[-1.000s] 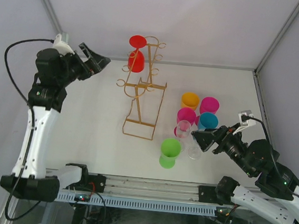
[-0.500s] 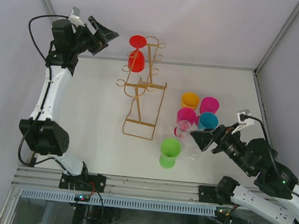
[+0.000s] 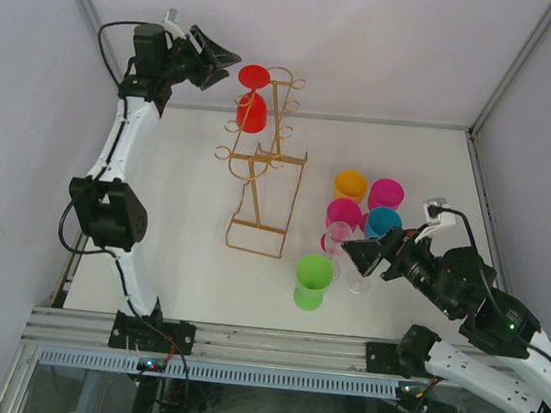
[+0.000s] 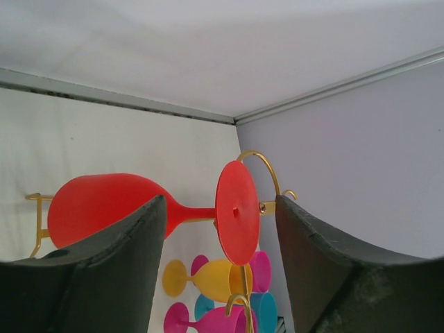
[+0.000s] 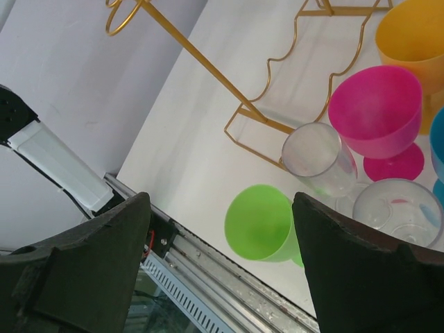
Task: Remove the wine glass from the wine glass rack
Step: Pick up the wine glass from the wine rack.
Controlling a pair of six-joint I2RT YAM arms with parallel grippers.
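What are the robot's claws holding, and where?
Nothing. The left gripper and right gripper are open; the red wine glass hangs on the gold wire rack.

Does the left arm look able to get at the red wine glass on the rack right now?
Probably yes: the left gripper, jaws open, sits beside the red wine glass with nothing between.
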